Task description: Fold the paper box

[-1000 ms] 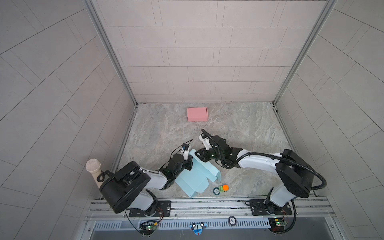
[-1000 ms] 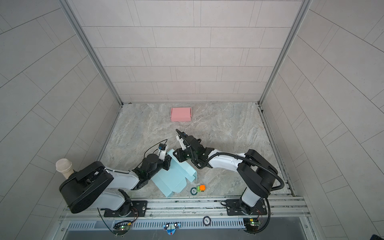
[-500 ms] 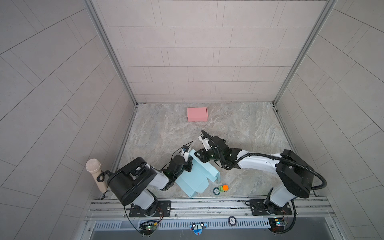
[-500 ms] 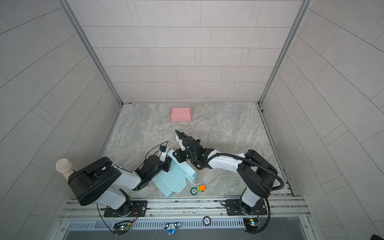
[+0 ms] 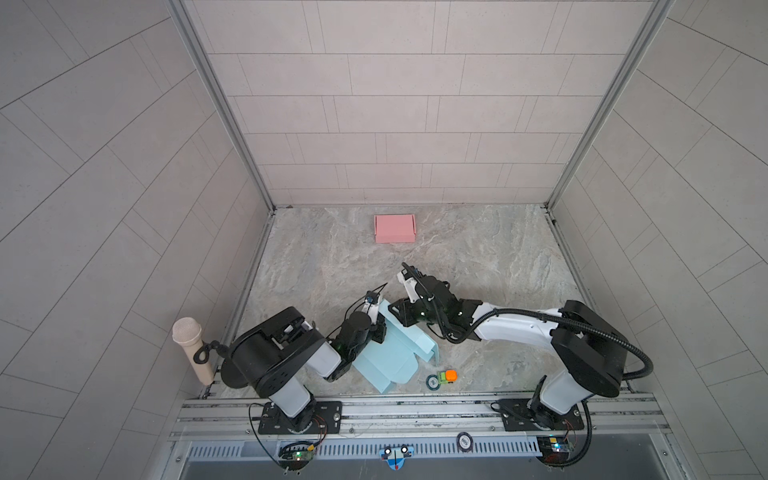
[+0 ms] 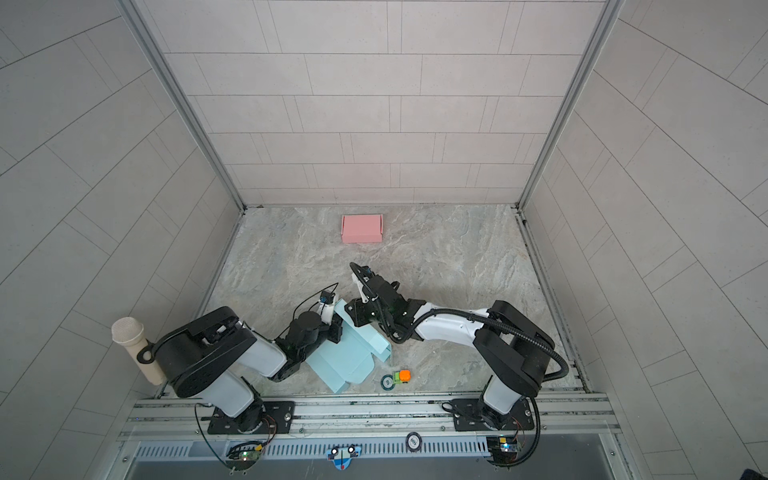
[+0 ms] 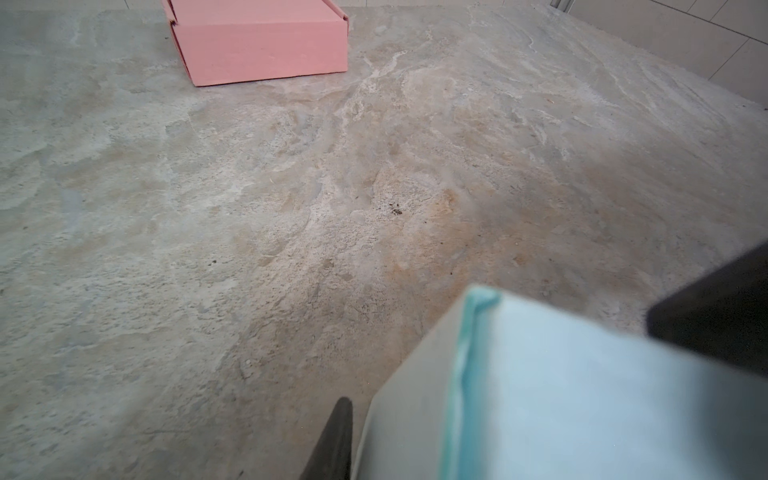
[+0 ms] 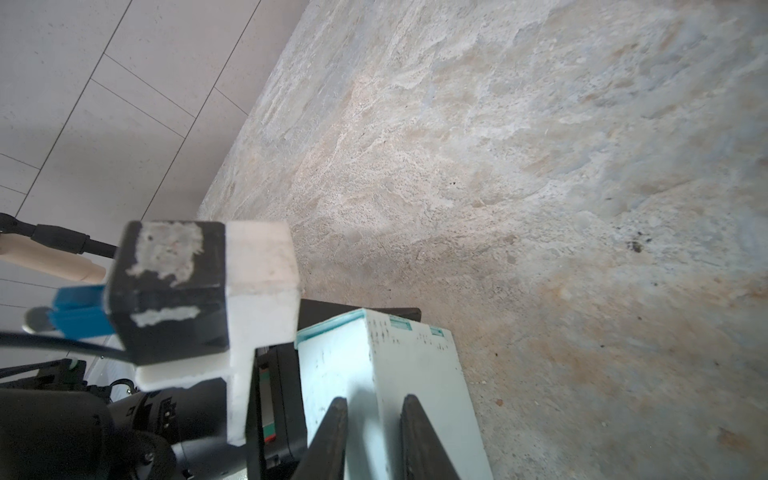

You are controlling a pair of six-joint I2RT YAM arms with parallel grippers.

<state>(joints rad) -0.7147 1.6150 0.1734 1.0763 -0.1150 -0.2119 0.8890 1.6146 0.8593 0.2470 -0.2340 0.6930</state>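
Observation:
The light blue paper box (image 5: pixel 390 357) (image 6: pixel 345 357) lies partly folded near the table's front middle, with one side wall raised. My left gripper (image 5: pixel 379 328) (image 6: pixel 334 328) sits at that wall's left end. In the left wrist view one dark finger (image 7: pixel 338 436) lies against the blue flap (image 7: pixel 582 395), and the other finger shows at the right edge. My right gripper (image 5: pixel 398 311) (image 6: pixel 353 309) (image 8: pixel 374 399) reaches across to the wall's far corner. Its two fingers straddle the folded ridge of the wall (image 8: pixel 415 365), one on each face.
A closed pink box (image 5: pixel 395 228) (image 6: pixel 361 228) (image 7: pixel 262 41) rests near the back wall. A small orange and green toy (image 5: pixel 448 376) and a dark ring (image 5: pixel 433 381) lie just right of the blue box. A beige microphone (image 5: pixel 189 345) stands front left, by the metal rail (image 5: pixel 415 409).
The left arm's base has turned toward the box and its gripper has closed in on the wall. The right gripper has narrowed slightly. The box has barely shifted.

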